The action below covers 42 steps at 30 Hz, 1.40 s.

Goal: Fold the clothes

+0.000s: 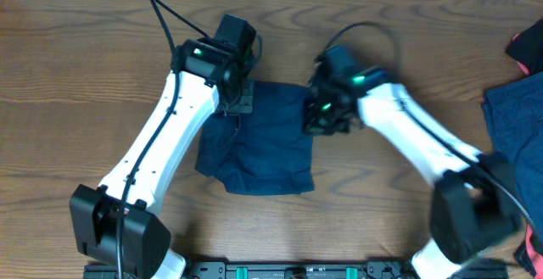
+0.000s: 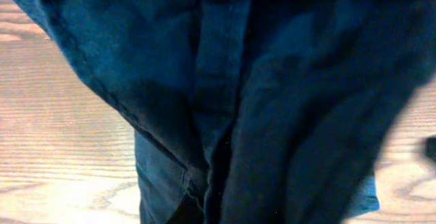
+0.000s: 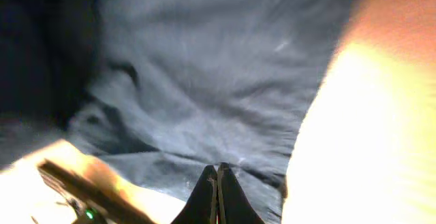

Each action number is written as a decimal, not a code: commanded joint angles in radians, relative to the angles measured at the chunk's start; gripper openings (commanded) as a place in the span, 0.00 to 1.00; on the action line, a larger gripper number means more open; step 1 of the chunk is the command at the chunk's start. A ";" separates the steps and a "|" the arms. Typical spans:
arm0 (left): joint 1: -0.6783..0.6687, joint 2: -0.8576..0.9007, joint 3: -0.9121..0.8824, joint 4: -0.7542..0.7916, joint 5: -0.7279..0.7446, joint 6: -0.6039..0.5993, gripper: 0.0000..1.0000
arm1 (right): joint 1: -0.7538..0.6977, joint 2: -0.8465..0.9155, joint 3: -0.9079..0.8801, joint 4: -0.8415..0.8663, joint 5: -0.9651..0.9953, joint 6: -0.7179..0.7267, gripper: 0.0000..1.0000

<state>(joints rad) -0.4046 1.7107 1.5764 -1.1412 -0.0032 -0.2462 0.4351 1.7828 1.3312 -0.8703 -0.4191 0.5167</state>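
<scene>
The dark navy shorts (image 1: 259, 143) lie partly bunched on the wooden table (image 1: 85, 67) in the overhead view. My left gripper (image 1: 237, 99) is at the shorts' upper left edge. In the left wrist view the navy cloth (image 2: 225, 94) hangs right in front of the camera and hides the fingers. My right gripper (image 1: 318, 116) is at the upper right edge. In the right wrist view its fingers (image 3: 218, 171) are shut and empty above the cloth (image 3: 204, 67).
More clothing lies at the table's right edge: a blue garment (image 1: 517, 118), a red and black piece (image 1: 528, 46) at the top right, and a red piece (image 1: 535, 249) at the bottom right.
</scene>
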 commanded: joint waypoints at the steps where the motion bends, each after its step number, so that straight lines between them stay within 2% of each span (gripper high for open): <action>1: -0.039 0.003 -0.009 0.002 0.011 -0.056 0.06 | -0.050 -0.039 0.002 -0.003 0.053 0.014 0.01; 11: -0.167 0.118 -0.011 0.041 0.011 -0.244 0.06 | -0.109 -0.036 0.001 -0.008 0.084 0.014 0.01; 21: -0.245 0.231 -0.011 0.111 0.019 -0.348 0.07 | -0.167 -0.036 0.001 -0.056 0.280 0.029 0.01; 24: -0.245 0.230 -0.011 0.111 0.023 -0.389 0.13 | -0.214 -0.036 0.001 -0.073 0.325 0.029 0.01; 26: -0.248 0.230 -0.011 0.116 0.055 -0.388 0.28 | -0.248 -0.036 0.001 -0.080 0.334 0.029 0.01; 28: -0.248 0.230 -0.011 0.123 0.090 -0.387 0.31 | -0.278 -0.036 0.001 -0.087 0.333 0.029 0.01; 34: -0.247 0.217 -0.002 0.122 0.108 -0.337 0.33 | -0.306 -0.036 0.001 -0.095 0.335 -0.039 0.01; 42: -0.251 0.133 0.057 0.104 0.179 -0.327 0.36 | -0.304 -0.036 0.001 -0.099 0.340 -0.043 0.03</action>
<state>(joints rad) -0.6521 1.9224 1.5837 -1.0328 0.1398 -0.5926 0.1314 1.7454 1.3312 -0.9684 -0.0948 0.4919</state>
